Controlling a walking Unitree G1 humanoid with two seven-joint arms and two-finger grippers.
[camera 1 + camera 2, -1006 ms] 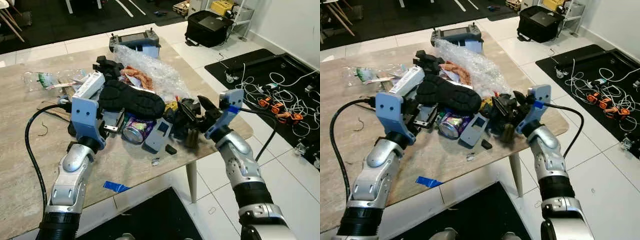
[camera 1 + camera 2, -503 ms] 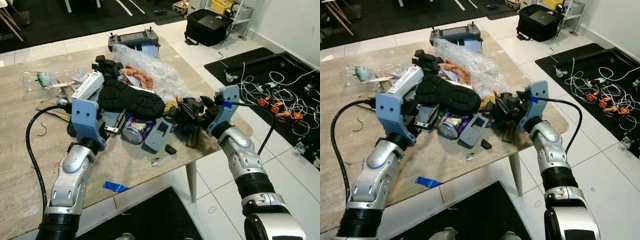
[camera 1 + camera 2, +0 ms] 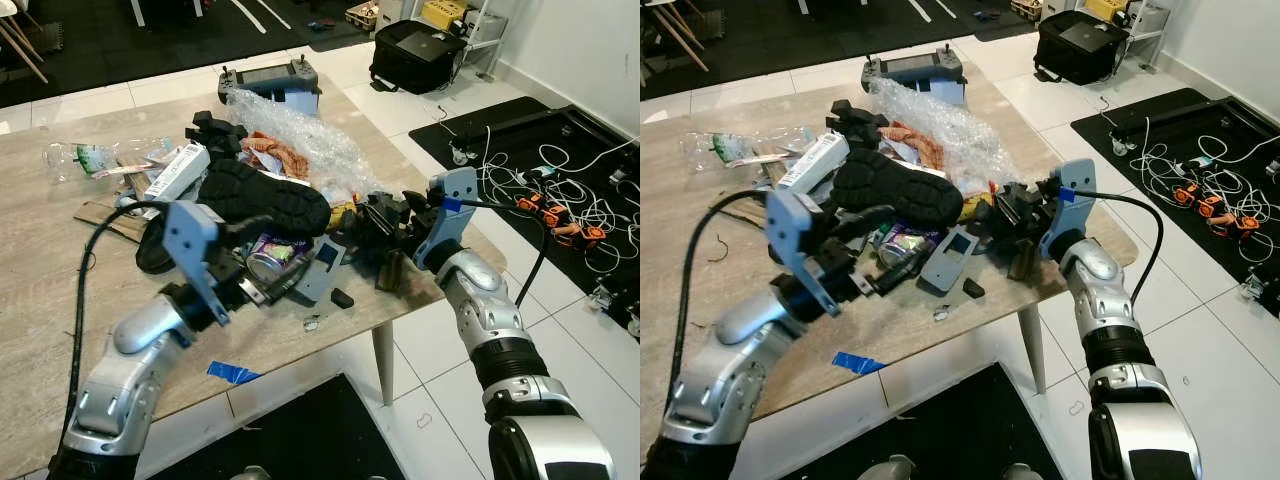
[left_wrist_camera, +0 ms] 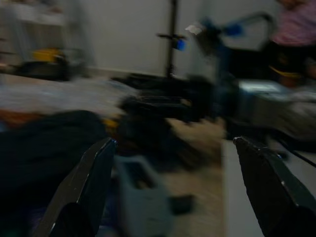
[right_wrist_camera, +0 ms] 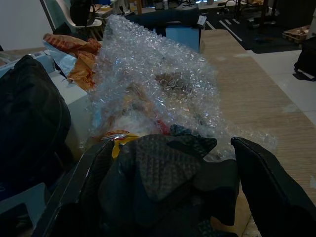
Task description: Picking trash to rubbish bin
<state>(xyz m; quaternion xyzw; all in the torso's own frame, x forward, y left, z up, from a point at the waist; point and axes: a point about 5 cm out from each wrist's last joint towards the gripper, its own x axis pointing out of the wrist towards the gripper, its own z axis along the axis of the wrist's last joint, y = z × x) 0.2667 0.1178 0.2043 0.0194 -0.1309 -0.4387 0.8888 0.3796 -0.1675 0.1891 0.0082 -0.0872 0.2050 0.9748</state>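
A heap of trash lies on the wooden table [image 3: 40,270]: a black shoe [image 3: 265,195], a crushed purple can [image 3: 272,255], a grey device [image 3: 318,268], bubble wrap [image 3: 305,140] and a black crumpled piece [image 3: 375,220]. My left gripper [image 3: 280,252] is open and turned sideways, its fingers side by side above the can beneath the shoe. The blurred left wrist view has the left gripper [image 4: 174,140] spread wide before the grey device [image 4: 136,197]. My right gripper [image 5: 170,145] is open, with the black crumpled piece [image 5: 168,168] between its fingers at the table's right corner.
A remote controller [image 3: 268,78] sits at the table's far edge, a clear plastic bottle [image 3: 85,158] and a white box [image 3: 178,170] at the back left. Blue tape [image 3: 230,373] lies near the front edge. Cables [image 3: 560,200] and a black bag [image 3: 415,50] are on the floor to the right.
My left arm has swung and rolled its gripper to the right, fingers now above the can. My right gripper has edged further into the black crumpled piece.
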